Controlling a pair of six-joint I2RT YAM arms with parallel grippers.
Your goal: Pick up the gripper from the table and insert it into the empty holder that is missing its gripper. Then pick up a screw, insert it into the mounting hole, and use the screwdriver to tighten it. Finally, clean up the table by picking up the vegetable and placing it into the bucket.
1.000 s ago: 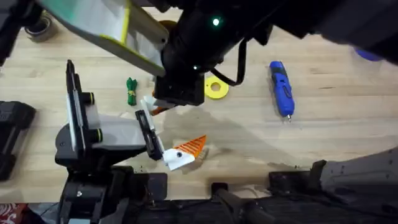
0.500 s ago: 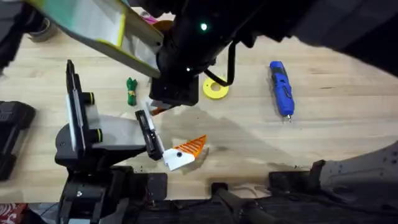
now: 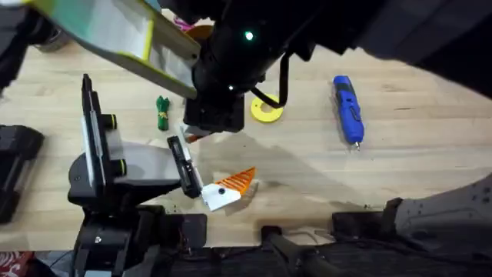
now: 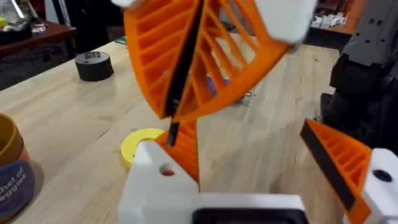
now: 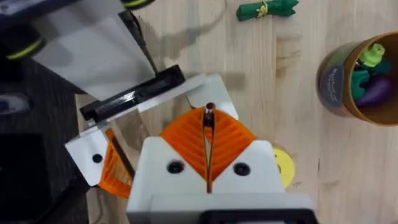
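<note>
My right gripper [image 5: 208,121] is shut on a small dark screw. The screw's lower end is near the hole in the holder [image 4: 163,180], the white finger of my left gripper [image 4: 249,155] with its orange wedge in place. That left gripper is open, and its other finger carries an orange wedge [image 4: 336,165]. In the overhead view the right gripper [image 3: 188,132] hangs over the left gripper [image 3: 207,158]. The blue screwdriver [image 3: 347,108] lies at the right. The green vegetable [image 3: 162,113] lies left of centre. The bucket [image 5: 351,81] holds toy vegetables.
A yellow ring [image 3: 267,110] lies beside the right arm. A black tape roll [image 4: 93,65] sits at the far left of the table. The left arm's base [image 3: 108,185] fills the lower left. Open wood lies between the ring and the screwdriver.
The right arm has edged slightly left and down toward the left gripper, with the screw still held. The left arm has stayed put.
</note>
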